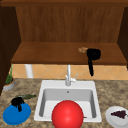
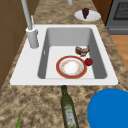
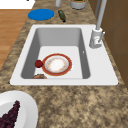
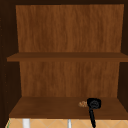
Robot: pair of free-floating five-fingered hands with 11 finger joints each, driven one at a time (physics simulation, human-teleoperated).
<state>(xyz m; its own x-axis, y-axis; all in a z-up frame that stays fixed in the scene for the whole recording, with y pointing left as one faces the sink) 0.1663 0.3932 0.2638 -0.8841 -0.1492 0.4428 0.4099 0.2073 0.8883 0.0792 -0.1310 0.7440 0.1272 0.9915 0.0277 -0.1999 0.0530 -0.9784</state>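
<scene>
On the lower cabinet shelf: right robot hand curled, beside small brown pastry. Looks light, crumbly; pinch gently at sides. Left robot hand, fingers curled, over blue plate.

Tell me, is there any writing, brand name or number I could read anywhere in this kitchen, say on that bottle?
None can be read.
The green bottle lying on the counter by the blue plate carries a pale label, too blurred to make out.
The sink, faucet and wooden cabinet bear no marks.
</scene>
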